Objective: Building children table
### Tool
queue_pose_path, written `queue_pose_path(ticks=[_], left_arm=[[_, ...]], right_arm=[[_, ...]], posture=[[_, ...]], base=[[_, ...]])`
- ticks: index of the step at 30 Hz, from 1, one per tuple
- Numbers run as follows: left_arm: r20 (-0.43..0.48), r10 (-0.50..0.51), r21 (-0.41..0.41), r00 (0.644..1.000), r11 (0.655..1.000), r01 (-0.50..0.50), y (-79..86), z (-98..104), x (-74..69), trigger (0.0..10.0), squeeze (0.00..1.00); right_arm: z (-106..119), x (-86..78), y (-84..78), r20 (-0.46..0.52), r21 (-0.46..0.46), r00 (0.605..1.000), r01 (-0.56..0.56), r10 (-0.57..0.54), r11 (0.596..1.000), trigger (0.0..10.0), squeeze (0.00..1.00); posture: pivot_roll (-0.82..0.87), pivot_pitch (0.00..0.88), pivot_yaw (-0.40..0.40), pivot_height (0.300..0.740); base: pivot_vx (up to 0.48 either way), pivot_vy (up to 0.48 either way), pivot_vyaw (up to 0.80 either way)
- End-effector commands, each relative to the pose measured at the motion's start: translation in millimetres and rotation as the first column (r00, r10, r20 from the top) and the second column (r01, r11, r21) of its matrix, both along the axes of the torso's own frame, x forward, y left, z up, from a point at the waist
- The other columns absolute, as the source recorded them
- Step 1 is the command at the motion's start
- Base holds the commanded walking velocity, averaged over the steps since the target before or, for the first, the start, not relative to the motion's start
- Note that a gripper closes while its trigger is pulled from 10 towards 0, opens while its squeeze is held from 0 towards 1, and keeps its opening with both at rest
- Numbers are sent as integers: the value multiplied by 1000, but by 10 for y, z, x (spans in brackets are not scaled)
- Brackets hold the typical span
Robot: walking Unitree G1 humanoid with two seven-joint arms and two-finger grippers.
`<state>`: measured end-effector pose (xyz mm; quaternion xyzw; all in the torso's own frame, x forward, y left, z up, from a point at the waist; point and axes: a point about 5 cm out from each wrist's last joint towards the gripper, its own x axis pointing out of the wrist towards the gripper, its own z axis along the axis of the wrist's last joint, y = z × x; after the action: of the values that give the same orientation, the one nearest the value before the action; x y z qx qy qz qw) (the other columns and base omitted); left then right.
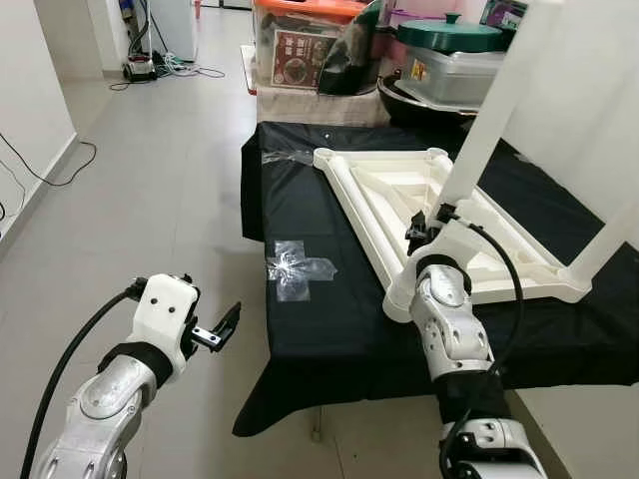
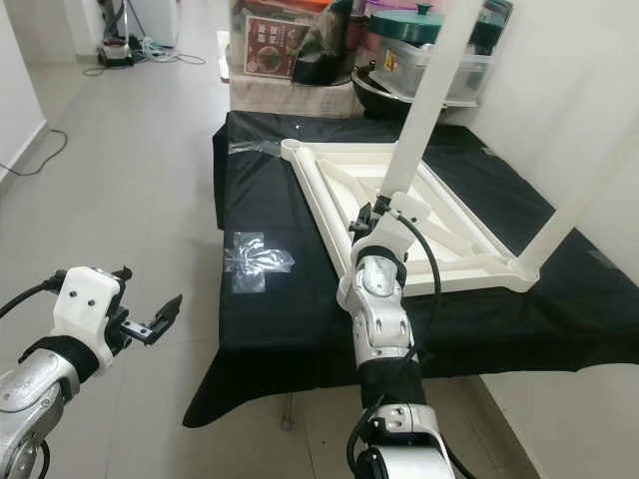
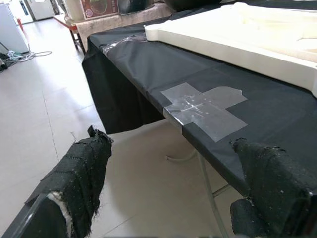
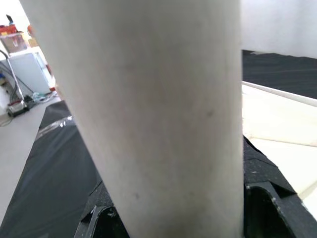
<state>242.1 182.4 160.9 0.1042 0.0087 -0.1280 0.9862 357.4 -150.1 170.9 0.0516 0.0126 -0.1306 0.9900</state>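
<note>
Right gripper clamped round the long white plastic leg, foot just above the upturned white tabletop; judged best kept plumb over its socket; left gripper agape, empty.

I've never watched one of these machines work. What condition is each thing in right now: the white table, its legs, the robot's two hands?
White tabletop: upside down on the black-covered table.
Table leg: upright, tilted, held by the right gripper.
Second leg: standing at the tabletop's near right corner.
Right gripper: jaws shut around the leg.
Left gripper: jaws open, empty, over the floor beside the table.
Clear tape: stuck on the black cloth.
</note>
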Motion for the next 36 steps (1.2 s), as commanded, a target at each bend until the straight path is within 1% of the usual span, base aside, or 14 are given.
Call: queue_pose_path(ticks=[1, 9, 10, 11, 14, 21, 22, 25, 27, 30, 33, 34, 35, 36], left_arm=[[-14, -4, -3, 1000, 1000, 4, -23, -44, 1, 10000, 0], [-13, 0, -6, 1000, 1000, 0, -25, -47, 3, 10000, 0], [-11, 0, -6, 1000, 1000, 0, -27, -44, 4, 10000, 0], [-11, 0, -6, 1000, 1000, 0, -27, -44, 4, 10000, 0], [-7, -5, -12, 1000, 1000, 5, -36, -32, 11, 10000, 0], [-6, -11, -9, 1000, 1000, 11, -36, -33, 21, 10000, 0], [-5, -11, -9, 1000, 1000, 11, -36, -34, 23, 10000, 0], [-5, -11, -10, 1000, 1000, 11, -37, -35, 24, 10000, 0], [-4, -11, -10, 1000, 1000, 11, -40, -36, 26, 10000, 0], [-4, -12, -11, 1000, 1000, 12, -45, -38, 28, 10000, 0], [-4, -15, -15, 1000, 1000, 15, -57, -40, 29, 10000, 0], [-4, -15, -15, 1000, 1000, 15, -57, -40, 29, 10000, 0], [-5, -16, -16, 1000, 1000, 16, -56, -40, 27, 10000, 0], [-5, -16, -16, 1000, 1000, 16, -56, -40, 27, 10000, 0]], right_arm=[[-393, -68, -12, -193, 15, 981, -16, 18, 1000, 0, 0], [-382, -47, -108, -202, 2, 979, 19, -18, 1000, 0, 0], [-386, -55, -90, -202, 37, 979, 24, -16, 999, 0, 0], [-386, -55, -90, -202, 37, 979, 24, -16, 999, 0, 0], [-311, -42, 17, -180, 205, 983, 1, 37, 979, 0, 0], [-251, 6, 57, -171, 270, 981, -45, 94, 962, 0, 0], [-274, 0, 90, -173, 306, 976, -76, 134, 949, 0, 0], [-295, -13, 128, -166, 333, 971, -108, 171, 937, 0, 0], [-328, -35, 221, -160, 403, 955, -169, 251, 899, 0, 0], [-334, -35, 259, -155, 422, 942, -208, 296, 883, 0, 0], [-382, -45, 340, -173, 509, 904, -257, 390, 822, 0, 0], [-382, -45, 340, -173, 509, 904, -257, 390, 822, 0, 0], [-392, -56, 380, -172, 545, 891, -268, 419, 794, 0, 0], [-392, -56, 380, -172, 545, 891, -268, 419, 794, 0, 0]], posture=[[124, 0, -128, 740], [121, 0, -131, 740], [122, 0, -132, 740], [122, 0, -132, 740], [121, 0, -127, 740], [120, 0, -127, 740], [120, 0, -127, 740], [120, 0, -127, 740], [119, 0, -130, 740], [119, 0, -131, 740], [123, 0, -134, 740], [123, 0, -134, 740], [126, 0, -136, 740], [126, 0, -136, 740]], base=[[0, 0, 0], [0, 0, 0], [0, 0, 0], [0, 0, 0], [0, 0, 0], [0, 0, 0], [0, 0, 0], [0, 0, 0], [0, 0, 0], [0, 0, 0], [0, 0, 0], [0, 0, 0], [0, 0, 0], [0, 0, 0]])
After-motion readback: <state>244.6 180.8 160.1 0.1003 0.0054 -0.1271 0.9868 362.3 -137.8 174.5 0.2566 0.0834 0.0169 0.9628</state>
